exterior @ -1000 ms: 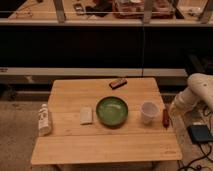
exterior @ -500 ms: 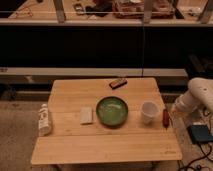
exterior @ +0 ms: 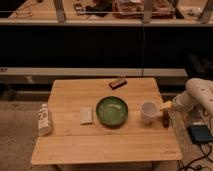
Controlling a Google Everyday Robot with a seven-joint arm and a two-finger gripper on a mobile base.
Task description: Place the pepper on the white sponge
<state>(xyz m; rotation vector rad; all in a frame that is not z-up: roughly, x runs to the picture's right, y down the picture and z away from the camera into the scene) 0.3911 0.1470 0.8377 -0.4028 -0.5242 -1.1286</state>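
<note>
The pincer [exterior: 167,106] sits just above the pepper [exterior: 165,119], beside the cup [exterior: 148,111].

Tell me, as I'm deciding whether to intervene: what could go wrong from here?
The pepper lies by the right edge of the table, right beside the pincer; a nudge might push it off. The white cup and green bowl stand between it and the white sponge, so a low carry could hit them.
</note>
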